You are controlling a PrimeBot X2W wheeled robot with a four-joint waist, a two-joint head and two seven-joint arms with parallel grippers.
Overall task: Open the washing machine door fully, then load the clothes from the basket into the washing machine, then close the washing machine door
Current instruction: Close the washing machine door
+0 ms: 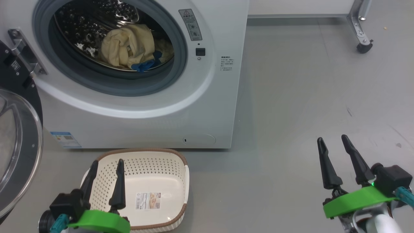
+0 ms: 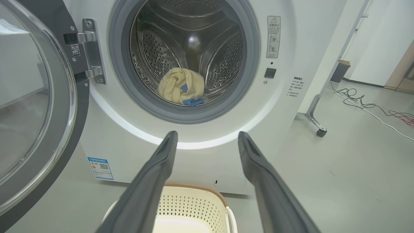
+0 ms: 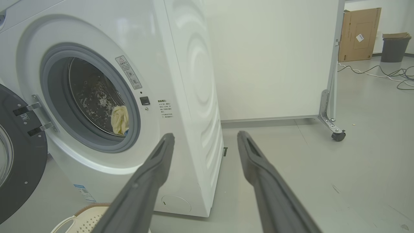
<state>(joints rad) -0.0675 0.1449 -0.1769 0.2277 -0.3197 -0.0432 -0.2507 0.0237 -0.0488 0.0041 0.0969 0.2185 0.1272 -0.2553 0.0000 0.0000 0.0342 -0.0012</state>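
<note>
Cream-yellow clothes (image 1: 129, 48) with blue trim lie bunched at the front of the steel drum (image 1: 84, 35) of the washing machine (image 1: 207, 106), so loading looks done. The perforated basket (image 1: 142, 150) sits bare on the floor (image 1: 291, 97) just before the machine, handy to the drum. The left pincer (image 1: 107, 161) hovers over it, fingers spread and holding nothing. The right pincer (image 1: 332, 138), likewise spread and empty, hangs well apart to the right. The washing machine door (image 1: 32, 97) stands swung wide to the left, and closing it appears to be the step left.

A warning triangle (image 2: 274, 20) tops the label (image 2: 273, 38) on the washing machine (image 2: 123, 145); its blue sticker (image 2: 100, 168) has a square code (image 2: 104, 166); words too small.
</note>
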